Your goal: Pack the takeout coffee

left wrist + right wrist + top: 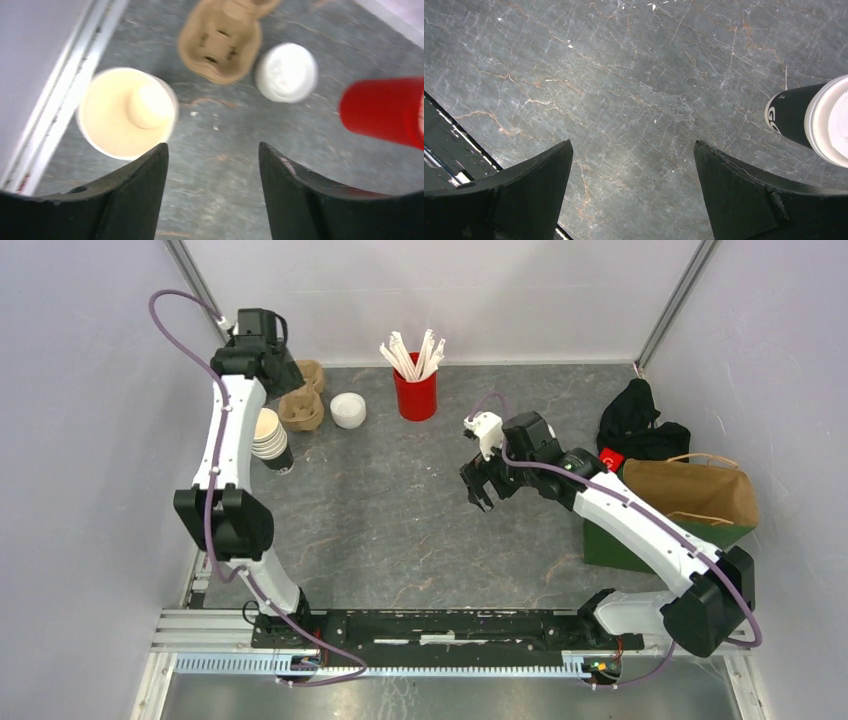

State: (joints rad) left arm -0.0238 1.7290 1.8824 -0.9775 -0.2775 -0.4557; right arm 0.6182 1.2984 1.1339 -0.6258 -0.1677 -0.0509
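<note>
One takeout coffee [804,122], a black paper cup with a white lid, shows at the right edge of the right wrist view, off to the right of my right gripper [633,142]. That gripper hangs open over bare table with nothing between its fingers. In the top view the cup is hidden. My left gripper [212,145] is open too, above the table at the far left. Near it lie a brown pulp cup carrier [220,42], a stack of lidless cups [127,112] and a stack of white lids [286,72].
A red holder [415,392] full of white straws stands at the back centre. At the right, a green paper bag [700,492] with a brown inside stands open, with black cloth [635,420] behind it. White walls close in the table.
</note>
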